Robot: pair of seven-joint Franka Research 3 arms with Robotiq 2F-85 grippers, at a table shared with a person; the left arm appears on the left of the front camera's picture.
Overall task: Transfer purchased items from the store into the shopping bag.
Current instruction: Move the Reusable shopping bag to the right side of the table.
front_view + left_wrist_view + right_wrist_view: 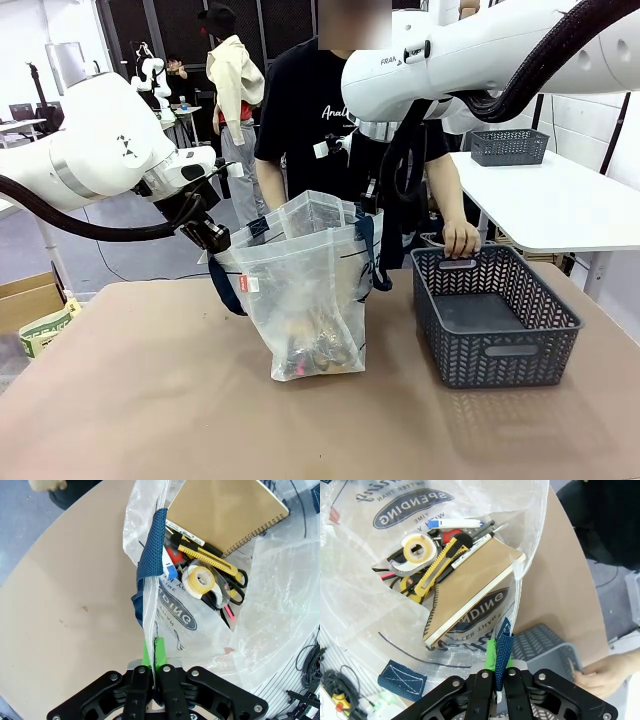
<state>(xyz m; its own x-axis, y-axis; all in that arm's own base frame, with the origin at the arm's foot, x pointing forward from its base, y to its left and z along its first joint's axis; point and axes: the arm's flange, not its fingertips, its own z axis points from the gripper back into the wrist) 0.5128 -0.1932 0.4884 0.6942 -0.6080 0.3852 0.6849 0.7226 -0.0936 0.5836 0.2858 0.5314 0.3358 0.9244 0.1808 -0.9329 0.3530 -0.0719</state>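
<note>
The shopping bag [300,290] stands open in the middle of the table, held wide by both arms. My left gripper [217,240] is shut on the bag's left rim [150,605], beside a navy strap. On the opposite side, my right gripper [369,198] is shut on the rim and navy strap [502,640]. The purchased items lie inside: a tan spiral notebook [225,515], a tape roll [199,579], a yellow utility knife [440,565], scissors and pens. The store [500,350], a dark grey basket, sits to the bag's right with nothing visible inside. A person's hand [461,238] rests on its far rim.
The person stands at the far side, behind the bag. A white table [560,205] at the back right carries a second grey basket [508,146]. A cardboard box [25,298] sits off the table's left edge. The brown tabletop in front of the bag is free.
</note>
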